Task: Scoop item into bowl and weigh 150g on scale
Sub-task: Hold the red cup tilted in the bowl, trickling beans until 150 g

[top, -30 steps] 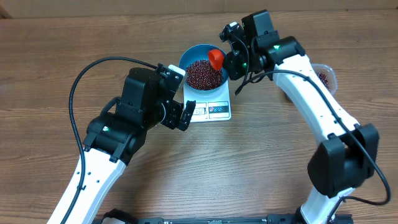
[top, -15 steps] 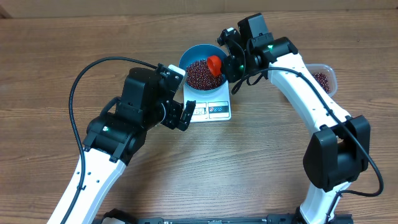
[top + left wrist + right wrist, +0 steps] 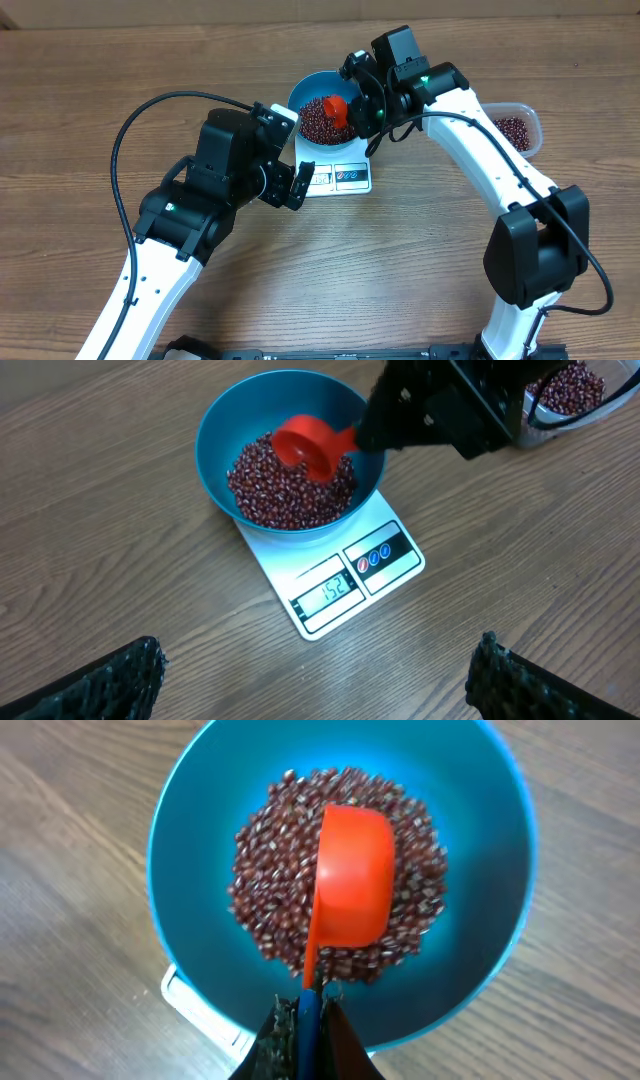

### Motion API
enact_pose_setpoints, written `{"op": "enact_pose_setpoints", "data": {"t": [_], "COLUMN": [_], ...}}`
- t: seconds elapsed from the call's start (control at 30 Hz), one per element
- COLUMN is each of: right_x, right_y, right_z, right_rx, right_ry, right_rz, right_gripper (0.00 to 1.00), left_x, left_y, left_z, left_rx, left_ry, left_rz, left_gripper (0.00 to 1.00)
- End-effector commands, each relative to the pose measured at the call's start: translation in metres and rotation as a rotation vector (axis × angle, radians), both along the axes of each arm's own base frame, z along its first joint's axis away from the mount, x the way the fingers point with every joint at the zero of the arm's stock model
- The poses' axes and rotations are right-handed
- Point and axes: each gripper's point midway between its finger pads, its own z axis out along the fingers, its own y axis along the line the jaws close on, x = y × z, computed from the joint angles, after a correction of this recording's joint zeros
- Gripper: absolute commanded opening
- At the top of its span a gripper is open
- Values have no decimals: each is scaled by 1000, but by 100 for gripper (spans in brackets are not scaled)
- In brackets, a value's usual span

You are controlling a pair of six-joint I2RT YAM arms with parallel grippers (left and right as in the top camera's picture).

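The blue bowl (image 3: 296, 95) stands on the white scale (image 3: 347, 177) and holds a heap of dark red beans (image 3: 316, 122). My right gripper (image 3: 366, 110) is shut on the handle of a red scoop (image 3: 336, 107), whose cup hangs over the beans. In the right wrist view the scoop (image 3: 355, 880) covers the middle of the heap (image 3: 265, 905) inside the bowl (image 3: 185, 830). My left gripper (image 3: 320, 685) stands open and empty over bare table to the left of the scale (image 3: 385, 575), whose display reads 152.
A clear plastic tub (image 3: 517, 130) with more beans sits on the table to the right of the scale, behind my right arm. The left arm's black cable loops over the table to the left.
My right gripper has carried the scoop leftward from the bowl's right rim to over the middle of the beans. The left arm has not moved.
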Motion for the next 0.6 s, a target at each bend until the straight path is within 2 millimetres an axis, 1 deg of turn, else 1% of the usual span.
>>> {"op": "enact_pose_setpoints", "data": {"t": [0.0,0.1,0.27,0.47,0.57], "right_x": [-10,-15,-21,-22,-23], "right_y": [14,21,24,27,30], "right_z": [-5,-2,-1,1,6], "right_rx": [61,102,131,152,193], "right_ry": [55,71,98,104,113], "right_rz": [50,72,87,95,108], "right_gripper": [4,4,4,3,3], "left_x": [1,1,1,1,1], "left_y": [-1,-1,-1,-1,-1], "left_z": [-3,-3,-3,-3,-3], "left_rx": [6,6,6,6,6], "left_ry": [5,5,4,5,5], "left_rz": [-19,-19,-19,-19,-19], "left_gripper": [100,99,100,100,100]}}
